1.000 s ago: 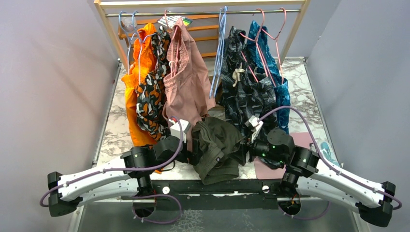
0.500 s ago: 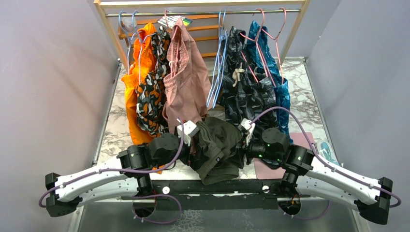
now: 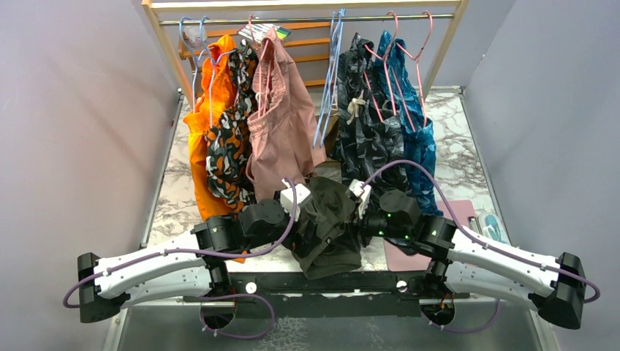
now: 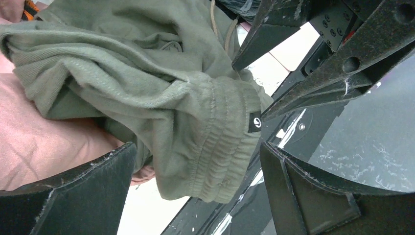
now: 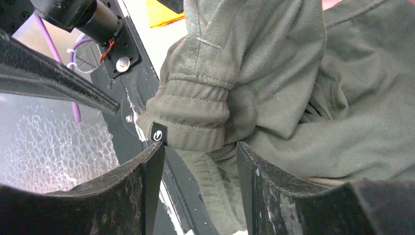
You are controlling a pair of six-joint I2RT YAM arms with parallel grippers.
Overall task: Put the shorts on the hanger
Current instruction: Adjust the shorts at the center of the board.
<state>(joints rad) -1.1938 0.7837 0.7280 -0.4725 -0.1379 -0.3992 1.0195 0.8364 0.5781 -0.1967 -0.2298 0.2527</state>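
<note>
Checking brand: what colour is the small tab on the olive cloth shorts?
Small fabric tab: black, white mark; left wrist view.

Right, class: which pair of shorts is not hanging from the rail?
The dark olive-green shorts, bunched low between the left claw and right claw; every other pair hangs from the rail.

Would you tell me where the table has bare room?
Bare marble: right of the teal shorts at the far right corner, and a strip left of the orange shorts. Crowded: near centre, under the olive shorts.
</note>
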